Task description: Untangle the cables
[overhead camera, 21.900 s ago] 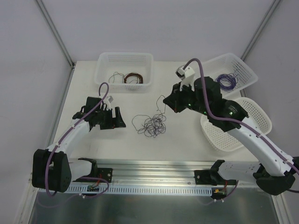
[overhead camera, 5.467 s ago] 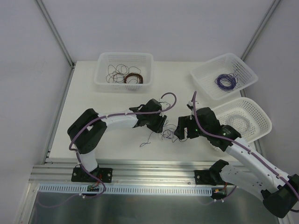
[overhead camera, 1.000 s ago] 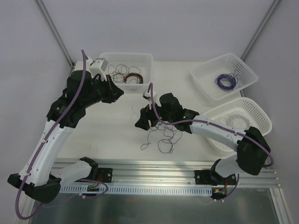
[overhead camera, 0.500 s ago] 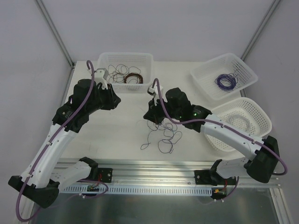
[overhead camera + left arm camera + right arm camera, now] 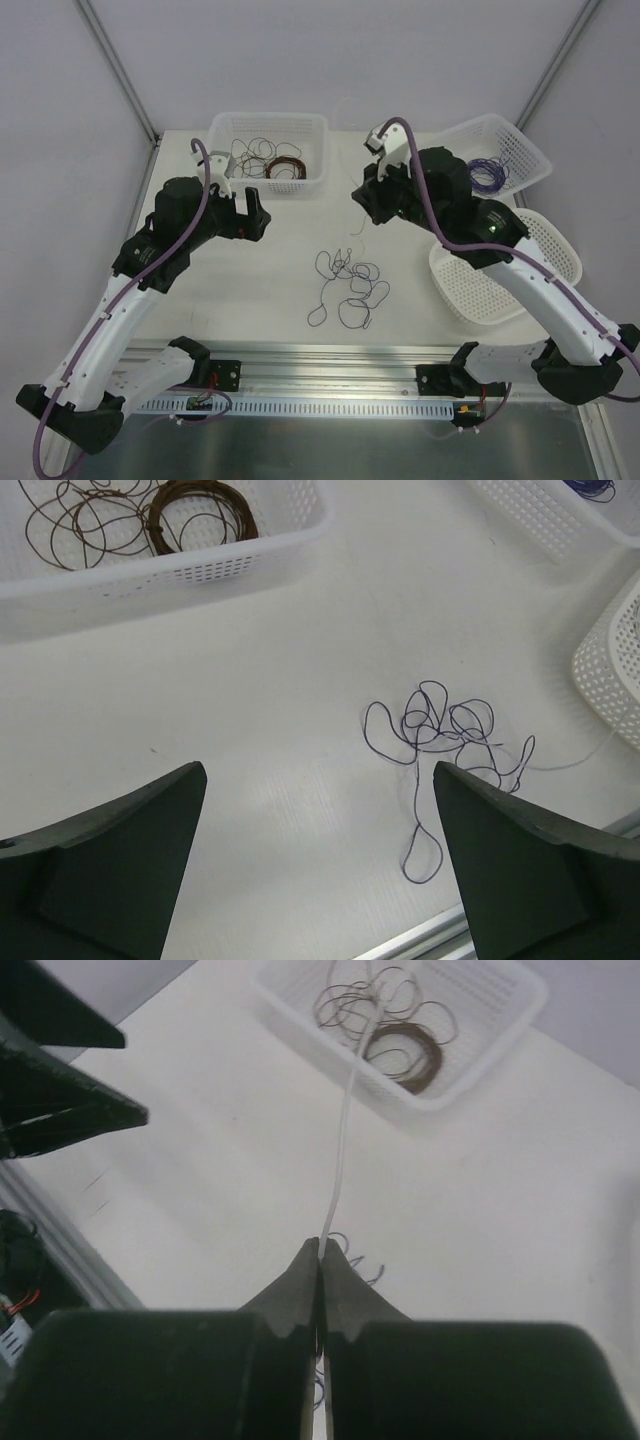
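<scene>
Your right fingers point(image 5: 290, 1300) are closed tight on a pale strand point(image 5: 340, 1150), thread-thin, held raised over the bench point(image 5: 250, 290). Your left fingers point(image 5: 120, 850) stand wide apart and hold nothing, over the left half of the bench.

The cables point(image 5: 350, 285) lie flat in a loose clump at mid-bench, somewhat toward the near edge. They are dark, hair-thin loops with one long loop trailing nearest that edge.

Expect them to weigh almost nothing and to be limp and springy. A pull on one strand will likely drag the whole clump rather than free it. Pin an outer loop with the left fingers and draw with the right, taking hold at a single free loop, not the knotted centre.

There is bare bench to the left of the clump. The near right basket point(image 5: 545, 240) sits just beside it on the right, the brown-coil basket point(image 5: 268, 128) stands at the far edge, and the rail runs close along the near edge.
</scene>
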Robot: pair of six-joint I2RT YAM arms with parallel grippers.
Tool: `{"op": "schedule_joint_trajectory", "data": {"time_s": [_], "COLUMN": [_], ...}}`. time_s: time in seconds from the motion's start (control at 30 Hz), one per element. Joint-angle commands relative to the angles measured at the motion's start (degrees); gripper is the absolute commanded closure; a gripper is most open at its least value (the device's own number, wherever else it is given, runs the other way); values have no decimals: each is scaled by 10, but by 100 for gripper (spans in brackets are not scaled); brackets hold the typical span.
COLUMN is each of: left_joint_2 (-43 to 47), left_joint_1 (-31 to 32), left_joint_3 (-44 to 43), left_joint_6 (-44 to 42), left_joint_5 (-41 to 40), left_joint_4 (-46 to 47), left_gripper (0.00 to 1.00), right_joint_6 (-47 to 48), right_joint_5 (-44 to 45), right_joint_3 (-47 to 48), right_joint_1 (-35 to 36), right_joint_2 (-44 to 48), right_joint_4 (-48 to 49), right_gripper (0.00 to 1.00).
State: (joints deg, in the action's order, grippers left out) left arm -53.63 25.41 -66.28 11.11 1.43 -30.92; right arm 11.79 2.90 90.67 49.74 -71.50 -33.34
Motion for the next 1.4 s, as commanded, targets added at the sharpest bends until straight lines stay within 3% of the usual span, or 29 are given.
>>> {"op": "schedule_joint_trajectory", "data": {"time_s": [0.0, 0.43, 0.57, 0.67, 0.83, 1.03, 1.37], "left_joint_2": [26, 19, 13, 5, 0, -2, -3], "left_joint_1": [-4, -4, -4, -4, -4, -4, -4], "left_joint_3": [38, 191, 200, 205, 208, 215, 215], "left_joint_6": [-49, -93, -94, -96, -94, -90, -94], "left_joint_5": [20, -11, -27, -50, -75, -103, -118], "left_joint_4": [67, 149, 149, 149, 147, 146, 144], "left_gripper": [1, 1, 1, 1, 1, 1, 1], "right_joint_6": [18, 34, 70, 82, 68, 14, -66], "right_joint_5": [103, 192, 281, 324, 323, 279, 190], "right_joint_3": [48, 157, 137, 87, -15, -128, -282], "right_joint_1": [-29, -120, -135, -168, -241, -363, -489], "right_joint_2": [31, 112, 136, 160, 192, 225, 238], "right_joint_4": [-73, -119, -99, -75, -31, 4, 40], "right_gripper": [99, 99, 99, 99, 99, 99, 99]}}
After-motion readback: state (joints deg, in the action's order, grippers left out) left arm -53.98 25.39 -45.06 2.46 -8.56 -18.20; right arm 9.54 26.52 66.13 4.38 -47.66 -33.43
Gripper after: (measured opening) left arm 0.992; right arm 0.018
